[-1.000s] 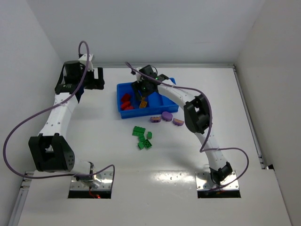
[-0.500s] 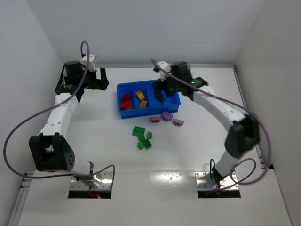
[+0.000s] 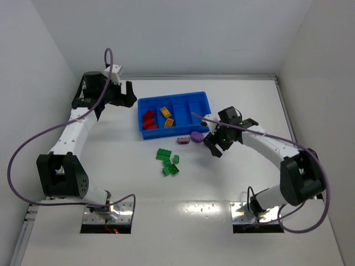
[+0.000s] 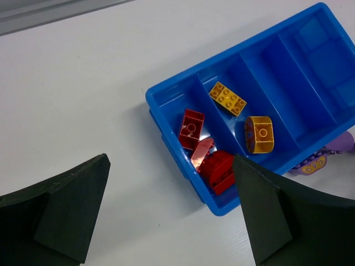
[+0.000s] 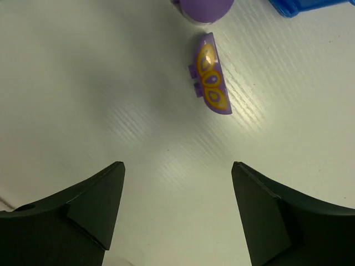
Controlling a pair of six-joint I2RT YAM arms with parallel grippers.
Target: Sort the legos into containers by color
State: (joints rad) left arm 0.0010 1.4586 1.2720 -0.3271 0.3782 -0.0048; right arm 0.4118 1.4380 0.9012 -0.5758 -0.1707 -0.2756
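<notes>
The blue tray [image 3: 197,108] sits at the table's back centre. Its leftmost compartment holds red legos [image 3: 148,119] and the one beside it holds two yellow legos [image 3: 166,116]; the other two compartments show bare. Green legos [image 3: 168,162] lie in a cluster in front of the tray. Purple legos [image 3: 196,136] lie by its front right corner. My right gripper [image 3: 215,145] is open and empty just above the table, a flat purple lego with yellow marks [image 5: 211,83] just ahead of it [image 5: 177,166]. My left gripper [image 3: 125,95] is open and empty, left of the tray [image 4: 158,113].
The left wrist view shows red legos [image 4: 192,128], yellow legos [image 4: 259,134] and a purple lego [image 4: 313,164] past the tray's front wall. A round purple lego [image 5: 202,8] and the tray's corner [image 5: 299,5] show in the right wrist view. White walls enclose the table.
My right gripper left the tray's yellow compartment, swung right, then moved in front of the tray by the purple legos. The left gripper shifted slightly right.
</notes>
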